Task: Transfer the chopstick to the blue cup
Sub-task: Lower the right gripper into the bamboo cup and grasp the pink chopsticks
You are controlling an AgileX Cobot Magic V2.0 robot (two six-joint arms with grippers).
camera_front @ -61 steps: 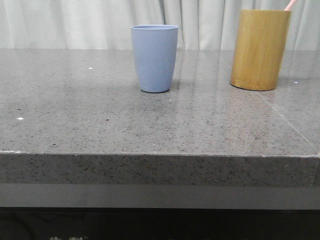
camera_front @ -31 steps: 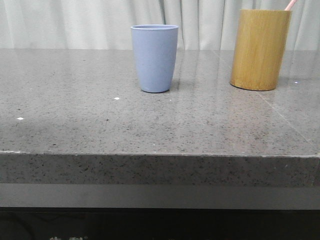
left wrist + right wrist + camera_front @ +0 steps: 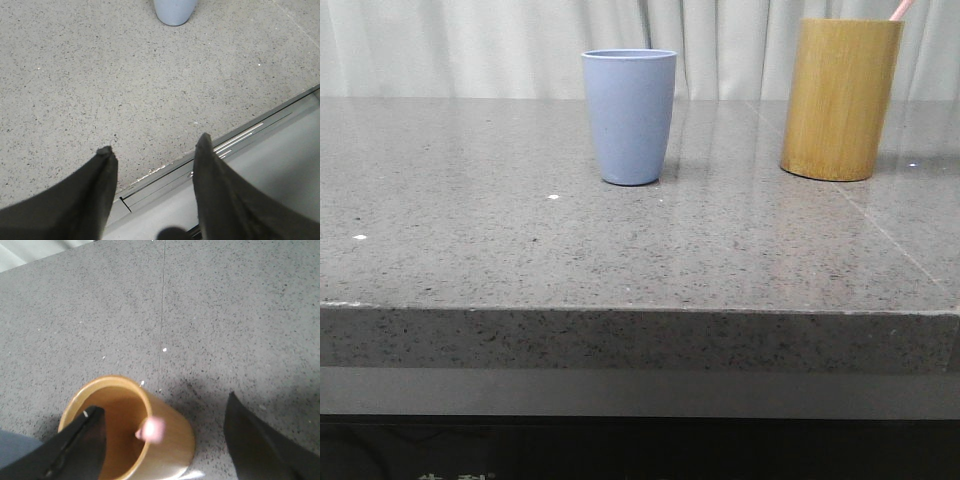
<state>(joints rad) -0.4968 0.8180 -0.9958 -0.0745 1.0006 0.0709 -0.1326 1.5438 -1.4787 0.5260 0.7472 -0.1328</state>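
The chopstick [image 3: 150, 429] stands inside the bamboo holder [image 3: 840, 98] at the right of the grey stone worktop [image 3: 620, 240], and in the front view only its pink tip pokes above the holder's rim, leaning toward the right. The blue cup [image 3: 629, 116] stands upright, well apart from the holder on its left and empty as far as can be told.

The right claw [image 3: 162, 422] hangs above the holder with its fingers spread wide, one finger over the holder's mouth and the other out over bare stone, the pink tip lying between them. It pinches nothing. The left claw [image 3: 155, 155] is also spread and empty, poised over the near edge of the worktop with the cup's base far ahead of it.

The step in hand looks like the approach to grasp the stick; nothing of the transfer is done. To do it well, the right claw should likely centre the tip between its fingers and come down only as far as the exposed end allows, keeping the inner finger clear of the holder's rim. A firm pinch and a lift along the stick's lean would probably help it slide out without dragging or tipping the holder.
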